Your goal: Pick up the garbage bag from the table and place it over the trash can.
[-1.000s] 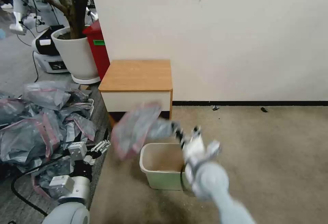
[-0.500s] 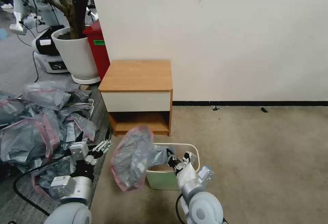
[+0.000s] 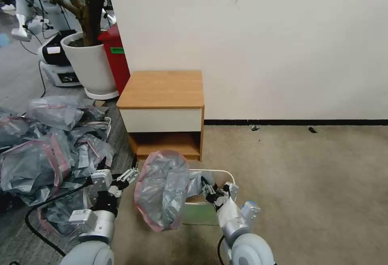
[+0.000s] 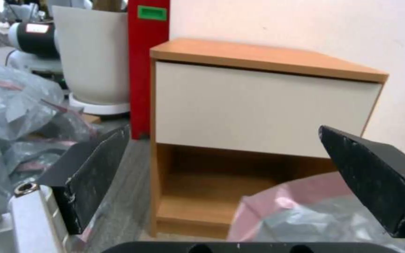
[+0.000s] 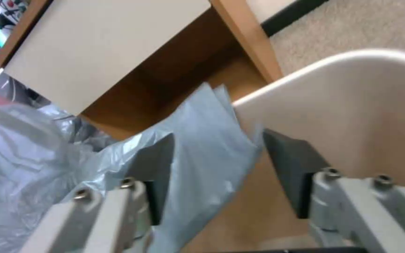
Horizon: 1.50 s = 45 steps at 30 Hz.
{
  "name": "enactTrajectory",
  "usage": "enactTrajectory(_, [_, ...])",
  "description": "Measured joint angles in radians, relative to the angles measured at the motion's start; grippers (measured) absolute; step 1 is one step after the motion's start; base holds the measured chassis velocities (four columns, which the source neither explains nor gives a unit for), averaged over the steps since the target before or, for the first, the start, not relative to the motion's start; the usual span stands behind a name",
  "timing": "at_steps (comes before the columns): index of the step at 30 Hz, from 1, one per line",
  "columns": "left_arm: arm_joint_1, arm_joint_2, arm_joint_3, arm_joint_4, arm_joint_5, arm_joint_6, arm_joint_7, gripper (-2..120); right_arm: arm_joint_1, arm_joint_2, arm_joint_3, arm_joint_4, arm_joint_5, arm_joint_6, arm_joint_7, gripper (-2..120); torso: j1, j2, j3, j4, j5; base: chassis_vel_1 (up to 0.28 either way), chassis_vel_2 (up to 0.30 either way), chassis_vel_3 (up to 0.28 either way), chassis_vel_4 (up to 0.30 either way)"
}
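The garbage bag (image 3: 161, 194), grey with a pink-red rim, hangs puffed against the left side of the cream trash can (image 3: 220, 172), which stands on the carpet in front of the table (image 3: 161, 89). Its tail runs over the can's near-left rim to my right gripper (image 3: 208, 187). In the right wrist view that gripper (image 5: 219, 137) stands open, with the bag's tail (image 5: 202, 158) lying between the fingers next to the can's wall (image 5: 352, 105). My left gripper (image 3: 128, 175) is open just left of the bag. It faces the table (image 4: 258, 105), with the bag's rim (image 4: 306, 211) below it.
A heap of similar grey-and-pink bags (image 3: 44, 148) covers the floor at the left. A white plant pot (image 3: 91, 63) and a red box (image 3: 117, 55) stand behind it, beside the table. Bare carpet (image 3: 315, 184) stretches to the right.
My right arm drew back toward me and dropped, bringing the bag from above the can down to its left side. The left gripper shifted a little to the right.
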Motion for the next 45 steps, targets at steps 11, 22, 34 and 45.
enactTrajectory(11, [-0.002, 0.002, 0.021, 0.011, 0.027, -0.006, 0.028, 100, -0.021, -0.017, 0.029, 0.029, -0.032, -0.001, 0.000, 91, 0.000, 0.000, 0.000, 0.0000, 0.0000, 0.000, 0.000, 0.000, 0.000])
enactTrajectory(22, [-0.001, 0.056, 0.083, 0.045, 0.049, 0.001, 0.092, 100, -0.021, -0.047, 0.086, 0.074, -0.065, 0.001, -0.010, 99, 0.000, 0.000, 0.000, 0.0000, 0.0000, 0.000, 0.000, 0.000, 0.000])
enactTrajectory(34, [-0.004, 0.149, 0.075, -0.007, -0.042, 0.315, 0.077, 100, -0.028, -0.048, 0.108, 0.111, -0.099, 0.005, -0.017, 99, 0.000, 0.000, 0.000, 0.0000, -0.0001, 0.000, 0.000, 0.000, 0.000])
enactTrajectory(45, [-0.089, 0.215, 0.132, 0.027, -0.089, 0.448, -0.010, 100, -0.022, -0.036, 0.111, 0.104, -0.098, 0.006, -0.017, 99, 0.000, 0.000, 0.000, 0.0000, -0.0002, 0.000, 0.000, 0.000, 0.000])
